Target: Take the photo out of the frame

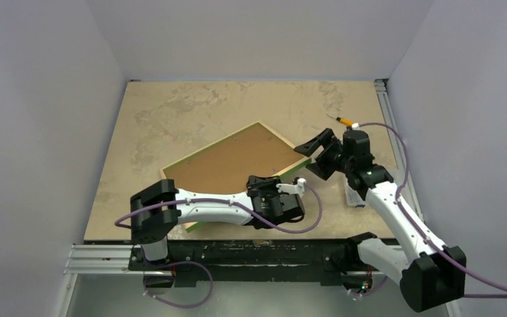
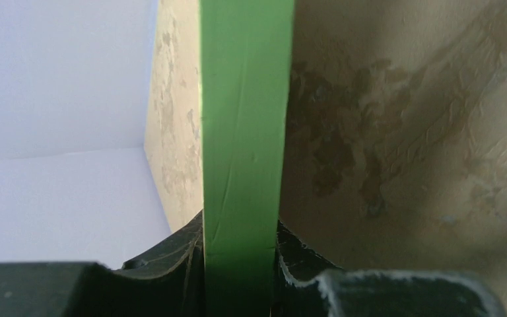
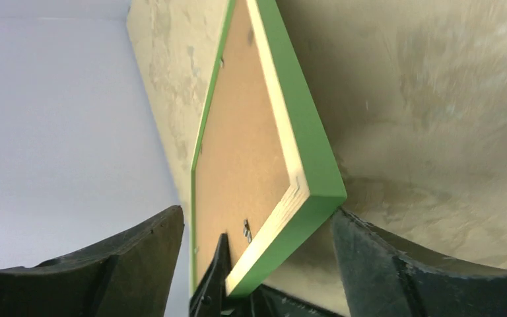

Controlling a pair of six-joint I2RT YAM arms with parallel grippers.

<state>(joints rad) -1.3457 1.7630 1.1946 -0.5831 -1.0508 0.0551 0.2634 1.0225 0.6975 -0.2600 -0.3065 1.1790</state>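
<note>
Two-armed, pinches the near green edge of the frame (image 3: 297, 132) in the narrowed left pincer (image 2: 241, 264) and straddles its right corner with the wide right pincer (image 3: 257, 214), with the photo (image 1: 234, 158) seated brown-back-up, tilted up off the table (image 1: 171, 112).

No legible text, label, brand, number or sign found in any view. The fibreboard back of the photo (image 3: 237, 152) is plain brown. The green and pale wood edges of the frame (image 3: 304, 132) bear no marking. The small orange-tipped object (image 1: 344, 121) on the far side of the table is too small to read.
</note>
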